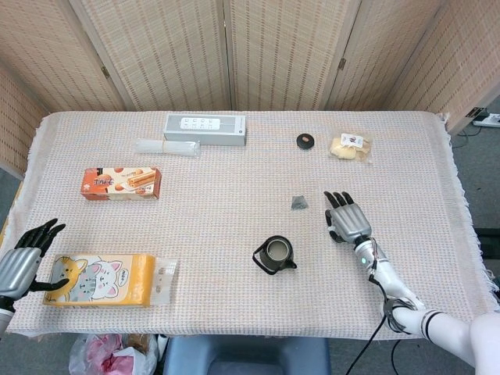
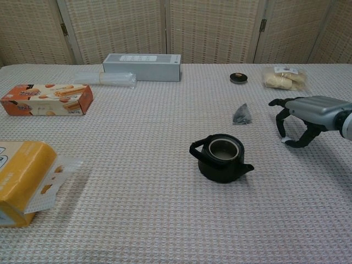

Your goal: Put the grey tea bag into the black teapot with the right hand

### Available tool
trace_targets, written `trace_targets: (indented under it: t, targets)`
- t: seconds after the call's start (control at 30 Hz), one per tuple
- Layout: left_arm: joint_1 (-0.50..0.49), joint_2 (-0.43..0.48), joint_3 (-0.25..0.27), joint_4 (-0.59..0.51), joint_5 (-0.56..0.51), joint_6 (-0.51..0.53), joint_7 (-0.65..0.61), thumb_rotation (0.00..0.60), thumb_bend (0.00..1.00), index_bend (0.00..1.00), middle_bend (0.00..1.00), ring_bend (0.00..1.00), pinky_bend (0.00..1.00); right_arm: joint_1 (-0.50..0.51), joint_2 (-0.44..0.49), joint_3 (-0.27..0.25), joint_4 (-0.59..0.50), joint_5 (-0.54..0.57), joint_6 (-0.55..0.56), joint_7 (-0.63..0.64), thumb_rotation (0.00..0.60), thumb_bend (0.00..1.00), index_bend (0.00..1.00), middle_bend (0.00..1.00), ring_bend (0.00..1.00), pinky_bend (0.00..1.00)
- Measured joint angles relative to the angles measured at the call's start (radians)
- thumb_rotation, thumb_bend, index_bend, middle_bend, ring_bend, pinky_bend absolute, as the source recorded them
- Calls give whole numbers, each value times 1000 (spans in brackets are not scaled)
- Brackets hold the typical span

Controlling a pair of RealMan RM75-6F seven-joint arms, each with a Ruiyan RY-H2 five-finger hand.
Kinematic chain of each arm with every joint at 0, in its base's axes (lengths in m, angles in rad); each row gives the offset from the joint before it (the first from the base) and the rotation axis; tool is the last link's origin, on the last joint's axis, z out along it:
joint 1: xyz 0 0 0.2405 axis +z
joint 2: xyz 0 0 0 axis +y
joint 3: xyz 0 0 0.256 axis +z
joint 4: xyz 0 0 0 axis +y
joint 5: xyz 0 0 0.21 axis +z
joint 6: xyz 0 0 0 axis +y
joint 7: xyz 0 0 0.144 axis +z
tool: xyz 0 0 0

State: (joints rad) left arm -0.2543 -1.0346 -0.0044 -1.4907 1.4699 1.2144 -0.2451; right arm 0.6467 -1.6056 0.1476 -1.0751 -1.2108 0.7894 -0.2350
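The tea bag [image 1: 298, 202] [image 2: 242, 114] lies on the surface [image 1: 234, 234] [image 2: 137, 209], beyond the teapot [image 1: 274, 255] [image 2: 221, 158] and apart from it. The teapot stands upright with no lid, its opening exposed. The right robot hand [image 1: 347, 218] [image 2: 300, 115] is to the right of the tea bag, near it but not touching; its fingers are apart and curved downward, and it holds nothing. A small white tag [image 2: 284, 140] lies on the surface directly under this robot hand. The left robot hand [image 1: 23, 262] is at the near left edge, fingers apart, holding nothing, just beside the yellow box [image 1: 100, 280] [image 2: 19, 179]. An orange box [image 1: 121, 183] [image 2: 47, 98] lies further back on the left. At the far side are a grey box [image 1: 205, 128] [image 2: 142, 66], a clear packet [image 1: 167, 146] [image 2: 104, 78], a small black disc [image 1: 305, 141] [image 2: 238, 78] and a snack bag [image 1: 350, 147] [image 2: 282, 78].
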Motion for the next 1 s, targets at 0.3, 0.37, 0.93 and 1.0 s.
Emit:
trace_targets:
  t: [0.3, 0.37, 0.93, 1.0]
  targets:
    - [1, 2, 2, 4, 6, 2, -11, 600, 138, 0, 0, 0, 92, 4, -11, -11, 0, 13, 1, -20, 600, 287, 499, 2, 0, 0]
    - [0, 2, 2, 5, 5, 1, -12, 600, 139, 0, 0, 0, 92, 4, -13, -13, 2, 15, 4, -24, 600, 288, 499, 2, 0, 0]
    - [-2, -2, 0, 7, -5, -9, -6, 600, 139, 0, 0, 0, 92, 6, -25, -22, 19, 38, 13, -62, 600, 354, 500, 19, 0, 0]
    - [-1, -1, 1, 6, -3, -6, -7, 600, 139, 0, 0, 0, 92, 6, -30, -22, 24, 40, 13, -66, 600, 374, 515, 32, 0, 0]
